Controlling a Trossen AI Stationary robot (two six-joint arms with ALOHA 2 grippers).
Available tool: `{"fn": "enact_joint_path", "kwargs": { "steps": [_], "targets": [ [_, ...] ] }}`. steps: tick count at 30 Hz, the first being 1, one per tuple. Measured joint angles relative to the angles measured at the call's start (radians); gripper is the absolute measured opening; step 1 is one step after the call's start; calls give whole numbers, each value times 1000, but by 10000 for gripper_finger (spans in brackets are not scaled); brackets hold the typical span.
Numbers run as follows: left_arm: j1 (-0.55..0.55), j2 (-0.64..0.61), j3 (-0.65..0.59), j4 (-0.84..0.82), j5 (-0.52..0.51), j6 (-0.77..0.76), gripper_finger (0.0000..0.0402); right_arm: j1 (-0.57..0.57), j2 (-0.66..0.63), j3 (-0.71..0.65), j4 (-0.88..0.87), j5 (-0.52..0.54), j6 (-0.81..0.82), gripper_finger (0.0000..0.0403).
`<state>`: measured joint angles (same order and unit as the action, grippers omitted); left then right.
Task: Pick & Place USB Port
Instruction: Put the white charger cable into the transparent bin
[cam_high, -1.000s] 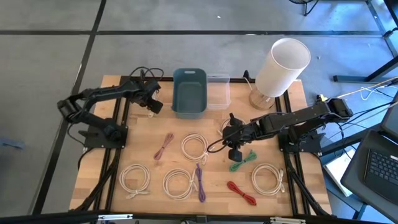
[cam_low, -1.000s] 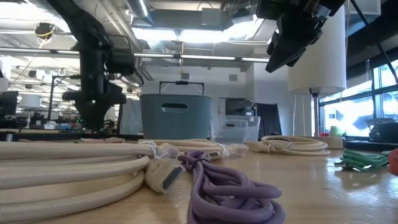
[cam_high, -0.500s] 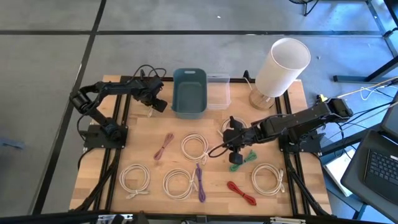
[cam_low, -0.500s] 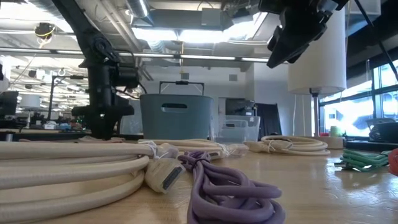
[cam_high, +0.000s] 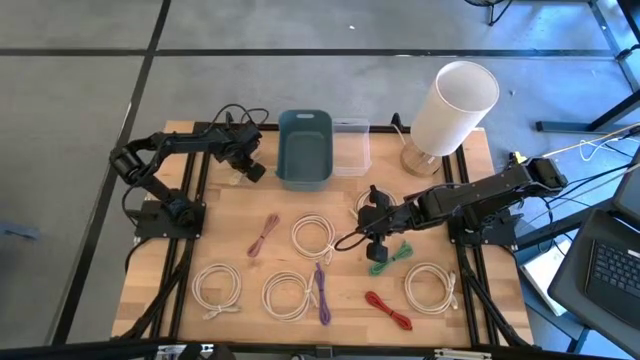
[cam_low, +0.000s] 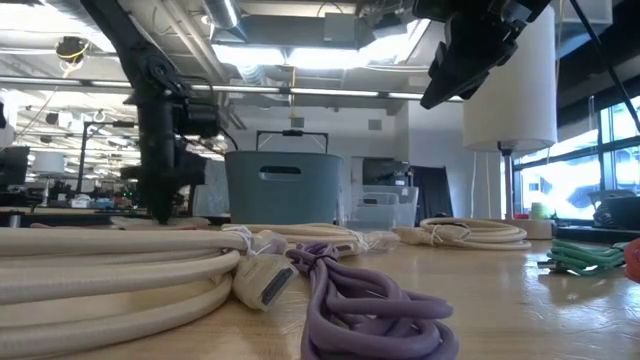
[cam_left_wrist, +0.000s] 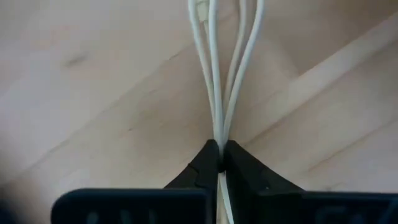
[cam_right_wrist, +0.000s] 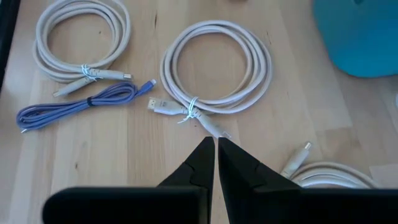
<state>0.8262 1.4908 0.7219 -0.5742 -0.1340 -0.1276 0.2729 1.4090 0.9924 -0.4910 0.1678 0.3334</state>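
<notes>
A thin white cable (cam_left_wrist: 219, 93) lies on the wooden table just left of the blue bin (cam_high: 305, 148). My left gripper (cam_left_wrist: 220, 154) is shut on it; in the high view it (cam_high: 250, 171) stands at the bin's left wall. My right gripper (cam_high: 376, 241) hangs shut over the table's middle, holding nothing; in its wrist view it (cam_right_wrist: 215, 148) is above a white coiled cable (cam_right_wrist: 214, 68). A purple cable (cam_high: 322, 292), a green one (cam_high: 390, 255), a red one (cam_high: 388, 310) and a pinkish one (cam_high: 263, 235) lie on the table. My left gripper pinches several thin strands of the white cable (cam_left_wrist: 219, 134) together between its two fingertips, coming from above and pointing down. The strands fan out beyond the fingers over the table top. Whether the cable is off the wood cannot be told.
Several white coils (cam_high: 217, 287) (cam_high: 287, 295) (cam_high: 430, 287) lie along the near half of the table. A clear container (cam_high: 350, 148) sits right of the bin. A tall white lamp (cam_high: 455, 100) stands at the far right. One more white coil (cam_right_wrist: 323, 169) lies beside my right arm.
My left arm has shifted slightly toward the bin and come down to the table. Its gripper has shut on the thin white cable. My right gripper has kept still.
</notes>
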Motion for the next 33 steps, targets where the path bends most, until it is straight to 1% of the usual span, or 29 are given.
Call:
{"fn": "enact_joint_path", "kwargs": {
  "steps": [4,7,9,11,13,14,18,19,21,22,24,26,28,30,32,33],
  "targets": [
    [-2,-160,3,-64,-27,12,6,0,0,0,-7,0,4,26],
    [-7,-316,3,-99,-28,19,5,0,0,0,-7,0,4,26],
    [-27,-420,3,-88,-2,19,5,0,0,0,-7,5,4,26],
    [-56,-513,3,-40,50,19,5,0,0,0,-7,33,4,26],
    [-97,-589,1,48,130,38,5,0,0,0,-6,56,6,25],
    [-122,-625,-10,119,184,49,5,0,0,0,-3,64,7,25],
    [-231,-744,-123,486,537,81,4,10,0,0,-1,75,7,25],
    [-259,-767,-160,589,609,77,4,18,0,0,-2,76,3,25],
    [-321,-806,-241,798,706,48,4,37,0,0,-7,76,-1,25],
    [-352,-821,-282,894,738,25,4,47,0,0,-8,76,-2,25],
    [-415,-840,-358,1091,760,-19,4,68,0,0,-5,97,-5,25],
    [-476,-847,-421,1263,755,-49,4,87,0,0,14,164,-23,25],
    [-537,-842,-459,1392,737,-56,4,99,0,-1,64,247,-50,25],
    [-590,-833,-472,1455,707,-21,4,104,1,-1,167,315,-105,25],
    [-641,-821,-470,1465,627,39,4,101,2,-1,311,334,-171,25],
    [-664,-808,-466,1463,570,69,4,95,4,-1,386,328,-209,25]
  ]
}}
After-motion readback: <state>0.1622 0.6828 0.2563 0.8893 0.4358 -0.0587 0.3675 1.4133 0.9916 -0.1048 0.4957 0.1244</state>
